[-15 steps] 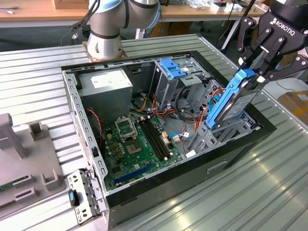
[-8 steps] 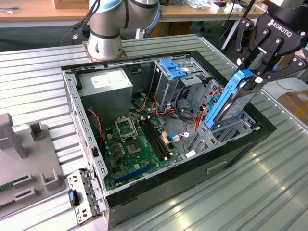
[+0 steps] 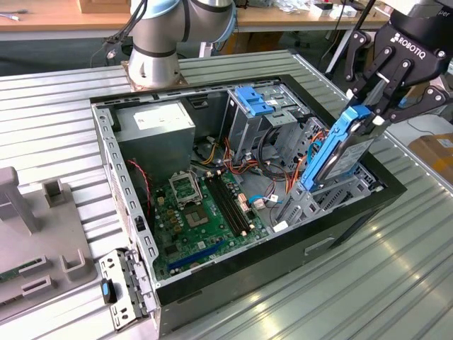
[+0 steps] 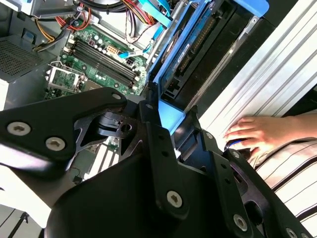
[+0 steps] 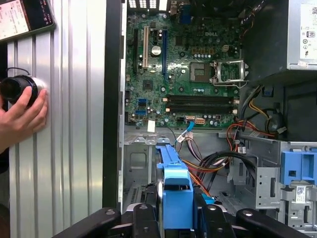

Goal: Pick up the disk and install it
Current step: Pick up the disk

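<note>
Blue-railed disk (image 3: pixel 341 152) clamped by its top tab in my fingers (image 3: pixel 386 83). Held on edge, tilted, lower end at the drive bay (image 3: pixel 322 202), probably so it slides in.

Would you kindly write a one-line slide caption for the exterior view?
Gripper holds the blue-railed disk by its top end, steeply tilted over the grey bay in the open computer case.
</note>
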`<state>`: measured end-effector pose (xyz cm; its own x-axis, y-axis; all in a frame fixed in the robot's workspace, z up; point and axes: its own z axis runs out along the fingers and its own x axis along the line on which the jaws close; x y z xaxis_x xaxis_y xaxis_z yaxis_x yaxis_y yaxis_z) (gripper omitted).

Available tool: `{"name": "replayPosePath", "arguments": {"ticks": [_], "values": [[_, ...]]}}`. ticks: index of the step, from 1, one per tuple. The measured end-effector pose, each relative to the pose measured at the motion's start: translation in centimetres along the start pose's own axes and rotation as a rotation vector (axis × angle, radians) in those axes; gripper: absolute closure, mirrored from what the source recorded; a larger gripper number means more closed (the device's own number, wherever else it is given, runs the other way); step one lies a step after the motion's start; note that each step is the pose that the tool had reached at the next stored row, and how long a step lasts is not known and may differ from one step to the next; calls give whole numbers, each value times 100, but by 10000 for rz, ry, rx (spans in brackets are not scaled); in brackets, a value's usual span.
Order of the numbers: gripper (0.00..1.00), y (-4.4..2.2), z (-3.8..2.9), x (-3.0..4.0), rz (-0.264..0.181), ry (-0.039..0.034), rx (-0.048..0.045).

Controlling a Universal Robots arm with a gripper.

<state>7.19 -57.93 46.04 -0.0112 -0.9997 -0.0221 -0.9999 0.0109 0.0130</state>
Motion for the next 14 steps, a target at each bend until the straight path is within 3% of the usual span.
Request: {"name": "replayPosePath", "arguments": {"ticks": [3, 12, 13, 14], "values": [[63, -9, 9, 1, 252, -3, 6], [63, -10, 31, 3, 257, -3, 6], [63, -9, 20, 3, 257, -2, 6], [63, -8, -32, 1, 258, -6, 6]]}}
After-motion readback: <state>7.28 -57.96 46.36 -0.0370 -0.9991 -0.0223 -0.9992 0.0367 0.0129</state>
